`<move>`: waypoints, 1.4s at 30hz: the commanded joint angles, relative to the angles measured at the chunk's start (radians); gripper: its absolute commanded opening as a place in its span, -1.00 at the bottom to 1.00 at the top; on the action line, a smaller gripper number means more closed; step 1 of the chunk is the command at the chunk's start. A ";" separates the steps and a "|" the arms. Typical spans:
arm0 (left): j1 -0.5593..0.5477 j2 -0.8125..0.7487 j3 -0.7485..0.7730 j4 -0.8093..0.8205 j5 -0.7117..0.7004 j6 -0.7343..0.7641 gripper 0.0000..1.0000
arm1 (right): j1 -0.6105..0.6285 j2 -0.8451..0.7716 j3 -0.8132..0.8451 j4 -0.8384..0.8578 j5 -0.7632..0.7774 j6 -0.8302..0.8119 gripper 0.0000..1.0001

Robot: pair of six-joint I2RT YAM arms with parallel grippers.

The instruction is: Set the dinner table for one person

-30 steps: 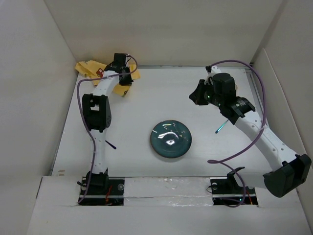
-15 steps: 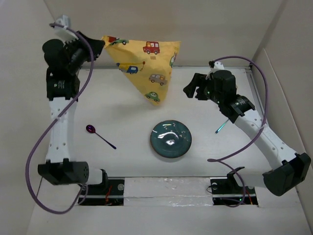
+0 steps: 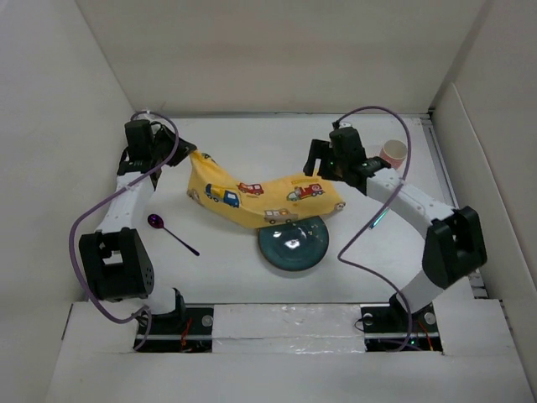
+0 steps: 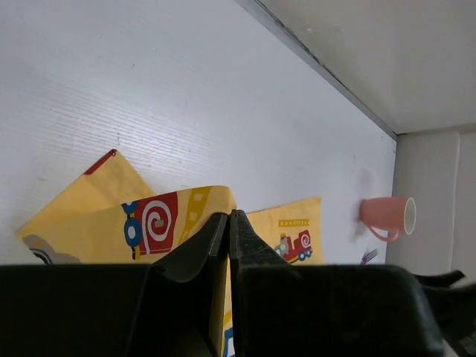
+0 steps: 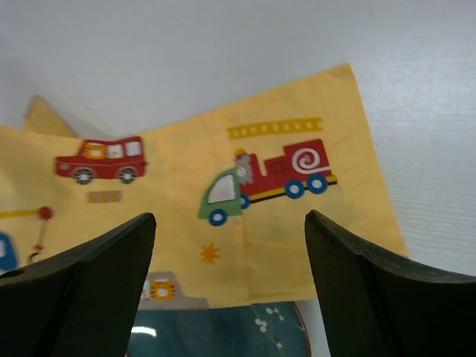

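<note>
The yellow cloth mat printed with cars (image 3: pixel 256 200) stretches across the white dinner table (image 3: pixel 252 134), and its near edge drapes over the far rim of a teal plate (image 3: pixel 294 243). My left gripper (image 3: pixel 178 159) is shut on the mat's left corner; the left wrist view shows the cloth (image 4: pixel 97 216) pinched between the closed fingers (image 4: pixel 245 238). My right gripper (image 3: pixel 319 166) hovers open above the mat's right end (image 5: pixel 260 149), holding nothing, with the plate (image 5: pixel 216 331) below.
A purple spoon (image 3: pixel 172 232) lies left of the plate. A pink cup (image 3: pixel 392 153) stands at the back right, on its side in the left wrist view (image 4: pixel 387 217). A teal utensil (image 3: pixel 377 220) lies right of the plate. White walls surround the table.
The mat hung high from my raised left gripper; it is now lowered and spread over the table and plate rim. My right gripper has opened wide. The pink cup has come into view.
</note>
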State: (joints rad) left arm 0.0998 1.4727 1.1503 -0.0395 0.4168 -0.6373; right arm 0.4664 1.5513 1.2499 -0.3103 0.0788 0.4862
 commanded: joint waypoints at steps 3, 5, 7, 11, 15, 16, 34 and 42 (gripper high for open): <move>-0.015 -0.017 0.087 0.095 0.002 -0.001 -1.00 | -0.032 0.200 0.118 -0.061 0.130 0.072 0.70; -0.015 -0.020 0.081 0.087 -0.013 0.008 -1.00 | -0.049 0.306 0.204 -0.119 0.151 0.095 0.63; -0.025 -0.026 0.060 0.084 -0.024 0.017 -1.00 | -0.067 0.401 0.291 -0.154 0.157 0.101 0.60; -0.025 -0.029 0.029 0.081 -0.019 0.024 -1.00 | -0.104 0.536 0.452 -0.275 0.190 0.120 0.52; -0.025 -0.028 0.008 0.085 -0.004 0.027 -1.00 | -0.130 0.635 0.565 -0.371 0.202 0.134 0.43; -0.025 -0.028 0.005 0.087 0.000 0.027 -1.00 | -0.143 0.648 0.575 -0.377 0.179 0.132 0.40; -0.025 0.000 -0.003 0.124 -0.004 0.030 -1.00 | -0.126 0.822 0.708 -0.468 0.027 0.098 -0.93; -0.035 0.034 0.139 0.130 0.003 -0.008 -1.00 | -0.123 0.389 0.459 -0.122 0.085 0.074 -1.00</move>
State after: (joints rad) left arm 0.0727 1.5150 1.1790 0.0334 0.4084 -0.6331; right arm 0.3283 2.1742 1.7473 -0.6140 0.1356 0.5793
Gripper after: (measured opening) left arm 0.009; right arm 0.010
